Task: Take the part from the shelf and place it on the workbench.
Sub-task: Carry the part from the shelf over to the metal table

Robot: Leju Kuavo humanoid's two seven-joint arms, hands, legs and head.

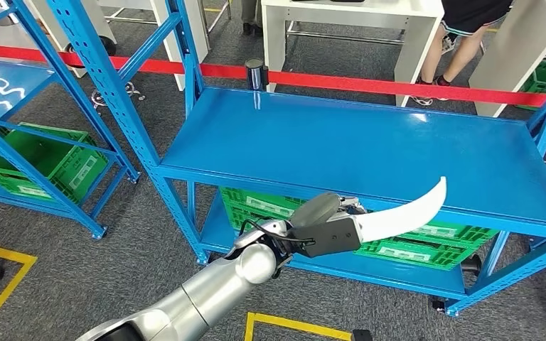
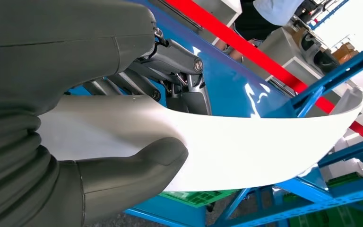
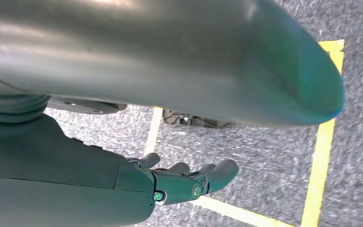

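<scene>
A long curved white part is held in my left hand, its free tip rising over the front edge of the blue workbench top. In the left wrist view the thumb presses on the white part from one side and the darker fingers close on it from the other. My right hand hangs over the grey floor, fingers loosely extended, holding nothing.
Green crates sit on the workbench's lower shelf. A blue shelf rack with another green crate stands at the left. A red barrier tape runs behind the bench; a person stands beyond it. Yellow floor lines lie near my feet.
</scene>
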